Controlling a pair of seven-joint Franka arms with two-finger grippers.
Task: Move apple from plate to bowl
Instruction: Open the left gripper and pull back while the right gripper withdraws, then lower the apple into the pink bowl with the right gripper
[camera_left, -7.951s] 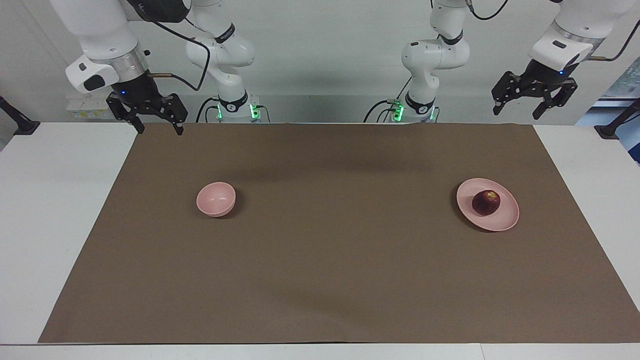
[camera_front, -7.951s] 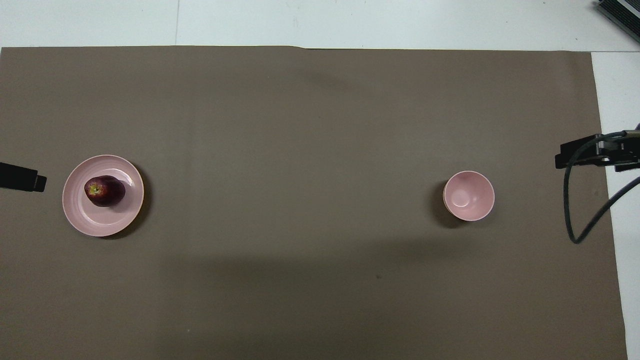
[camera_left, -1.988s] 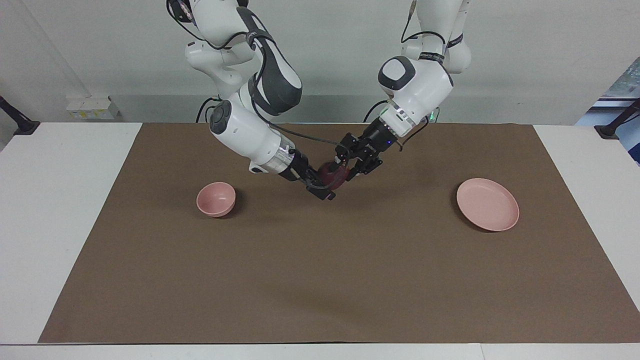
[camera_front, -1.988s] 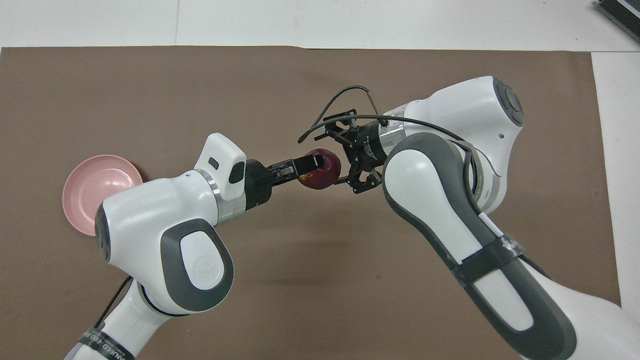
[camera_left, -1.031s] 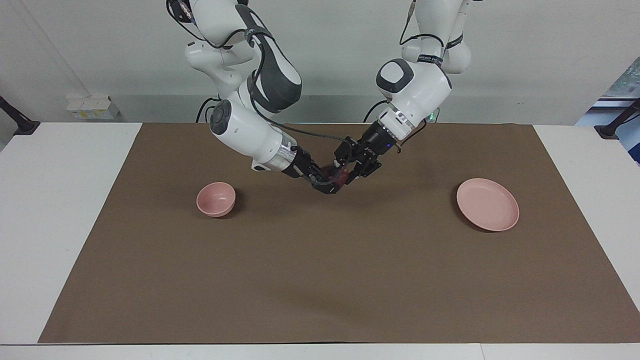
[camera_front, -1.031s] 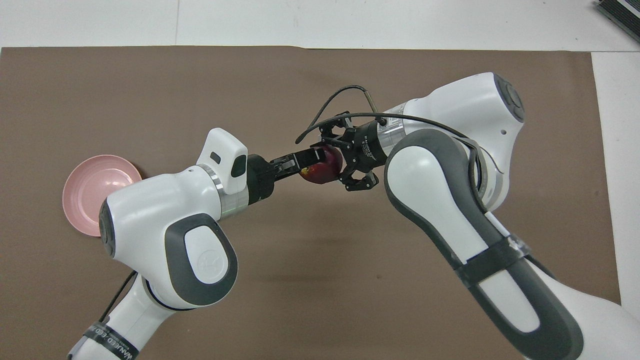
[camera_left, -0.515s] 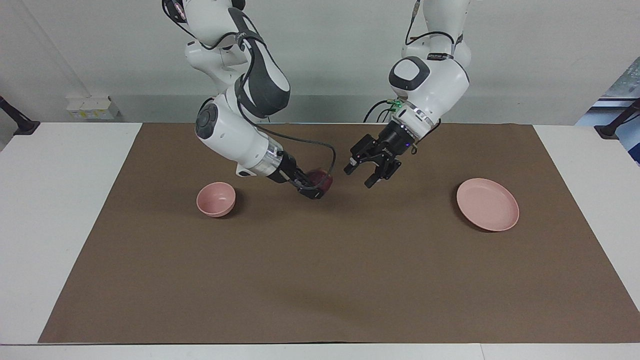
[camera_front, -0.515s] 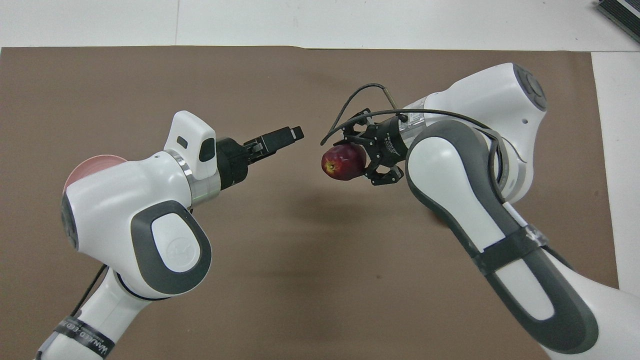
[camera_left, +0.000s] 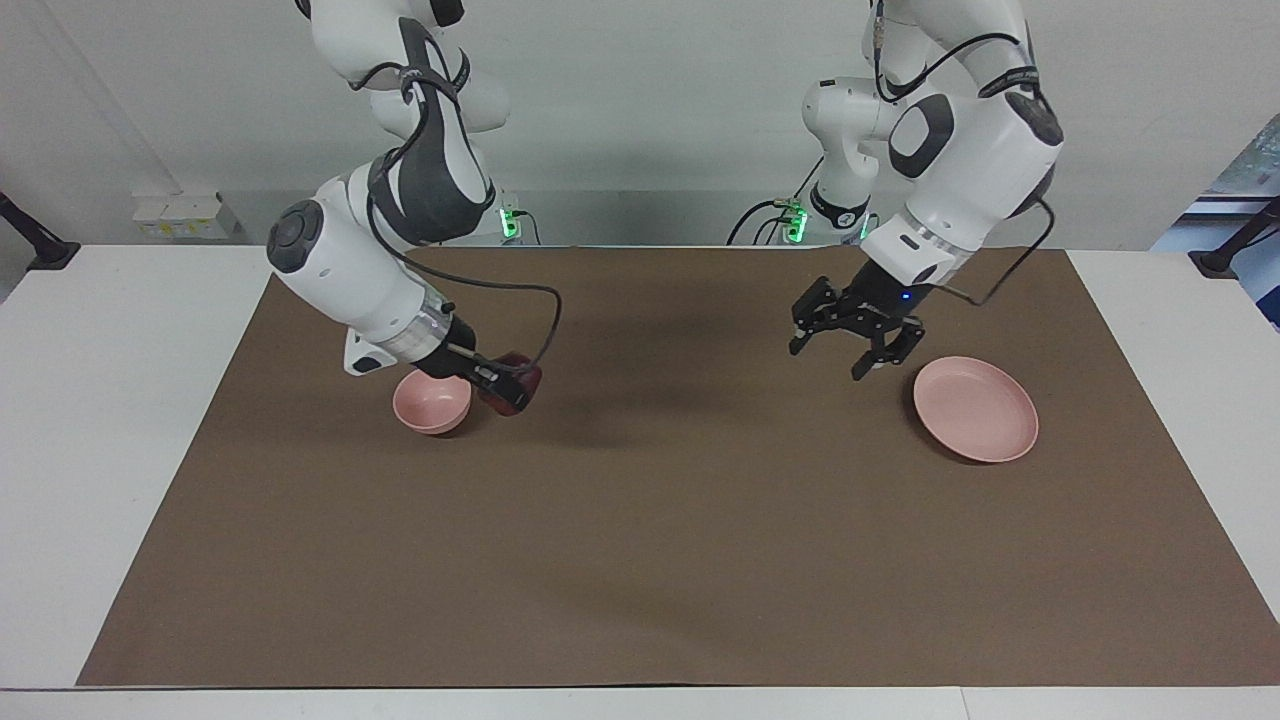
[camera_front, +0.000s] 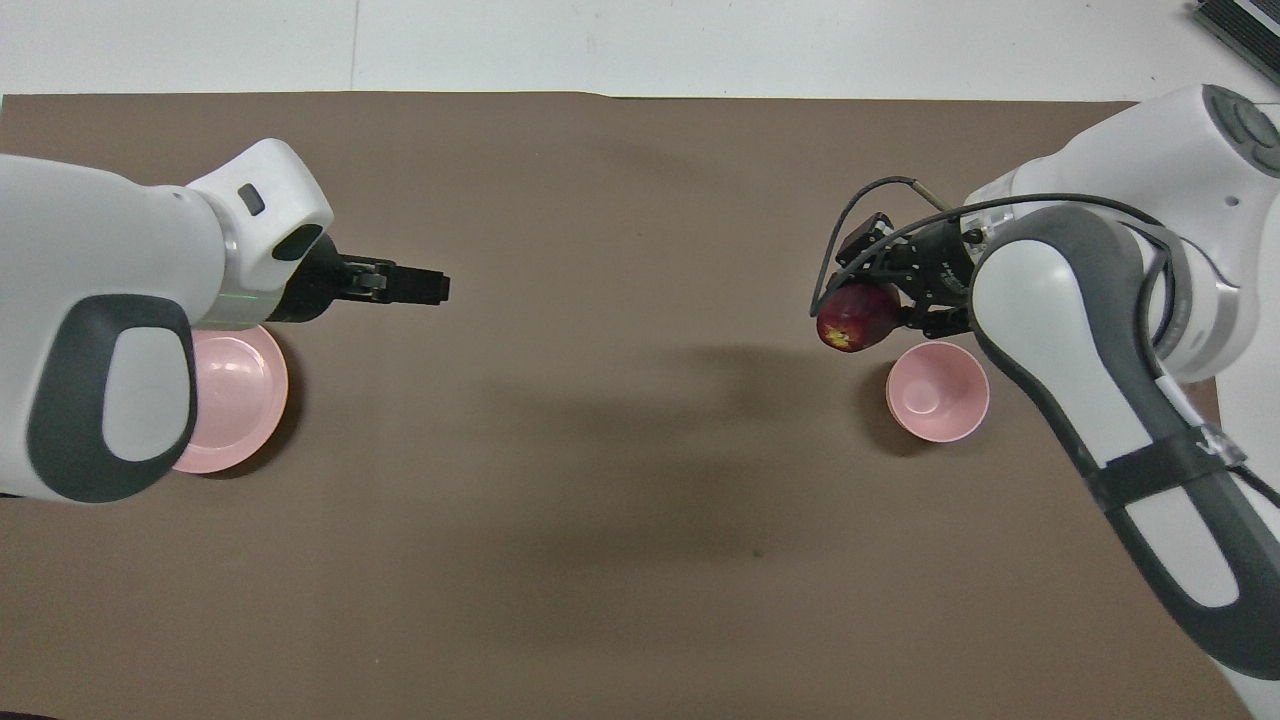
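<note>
The dark red apple (camera_left: 512, 381) is held in my right gripper (camera_left: 506, 388), which is shut on it in the air, just beside the rim of the small pink bowl (camera_left: 432, 399), toward the table's middle. In the overhead view the apple (camera_front: 856, 317) sits at the tip of my right gripper (camera_front: 868, 308), just off the bowl (camera_front: 938, 392). My left gripper (camera_left: 828, 360) is open and empty, in the air beside the flat pink plate (camera_left: 976, 409). In the overhead view my left gripper (camera_front: 425, 288) points toward the middle, and my left arm hides part of the plate (camera_front: 240, 385).
A brown mat (camera_left: 660, 520) covers most of the white table (camera_left: 110, 420). The bowl stands toward the right arm's end, the plate toward the left arm's end. A cable (camera_left: 545, 300) loops from the right wrist above the apple.
My left gripper let go of the apple after handing it to my right gripper at the table's middle. My right gripper has carried it to beside the bowl; my left has drawn back toward the plate.
</note>
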